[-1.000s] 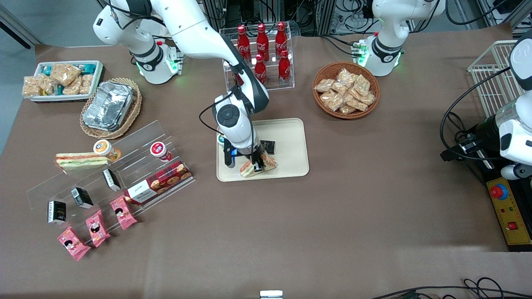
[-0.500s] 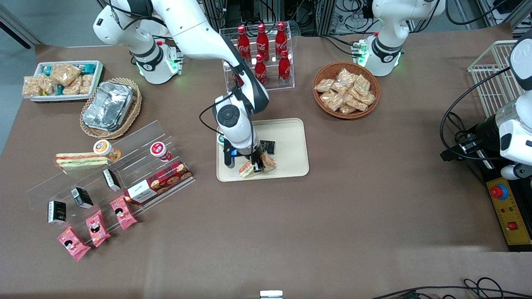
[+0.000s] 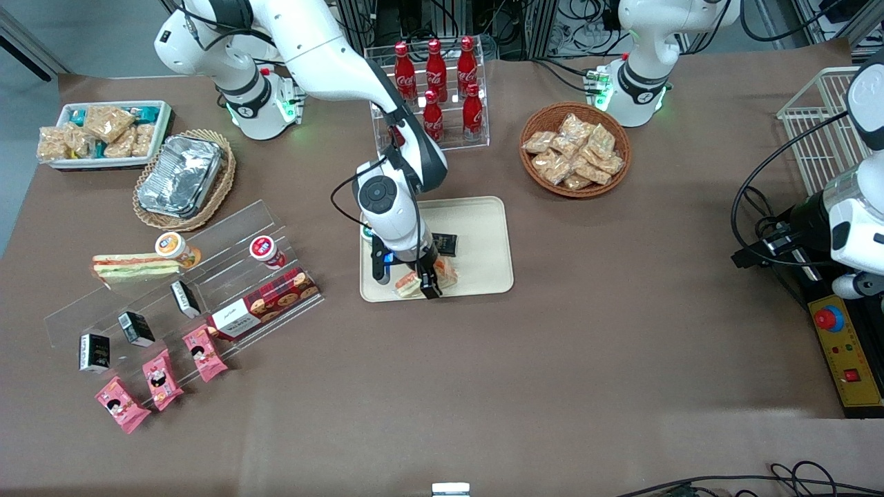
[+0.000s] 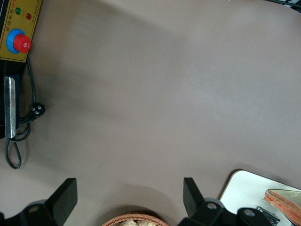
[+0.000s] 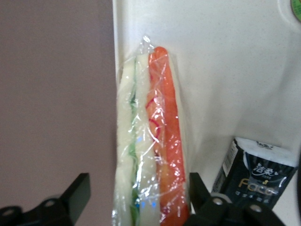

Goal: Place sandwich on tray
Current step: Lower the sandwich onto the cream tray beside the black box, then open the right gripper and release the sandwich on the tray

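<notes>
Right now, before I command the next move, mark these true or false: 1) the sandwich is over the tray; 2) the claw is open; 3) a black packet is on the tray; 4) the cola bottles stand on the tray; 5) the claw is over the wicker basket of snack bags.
1) True. The sandwich lies on the tray, along its edge nearest the front camera.
2) True. The claw has a finger on each side of the sandwich with visible gaps.
3) True. A black packet lies on the tray beside the sandwich.
4) False. The cola bottles stand in a clear rack farther from the camera.
5) False. The claw is over the tray; the wicker basket sits toward the parked arm's end.
</notes>
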